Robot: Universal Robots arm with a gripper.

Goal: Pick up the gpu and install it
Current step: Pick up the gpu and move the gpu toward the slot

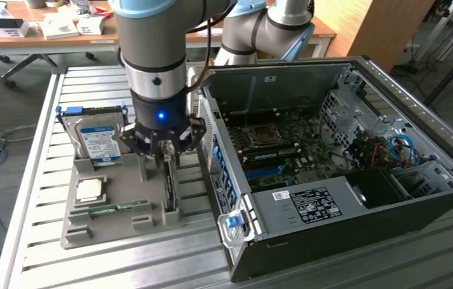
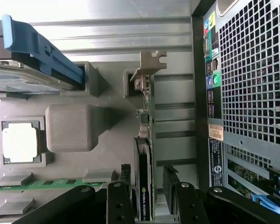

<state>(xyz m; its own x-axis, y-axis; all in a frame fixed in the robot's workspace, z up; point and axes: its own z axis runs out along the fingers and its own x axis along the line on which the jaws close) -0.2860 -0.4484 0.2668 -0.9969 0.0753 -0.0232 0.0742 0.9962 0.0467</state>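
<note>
Black gpu (image 1: pixel 169 192) with silver bracket (image 2: pixel 149 65), grey tray (image 1: pixel 122 232), green RAM stick (image 1: pixel 118 208), blue-labelled hard drive (image 1: pixel 98 143)

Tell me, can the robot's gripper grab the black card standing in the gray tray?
Probably yes. The open gripper hangs right over the gpu, straddling its top edge, and nothing on the gray holder seems to block it.

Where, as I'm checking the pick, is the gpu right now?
In the exterior view, the gpu stands on edge in the grey holder, at the holder's side nearest the computer case, with the open gripper straddling it.
</note>
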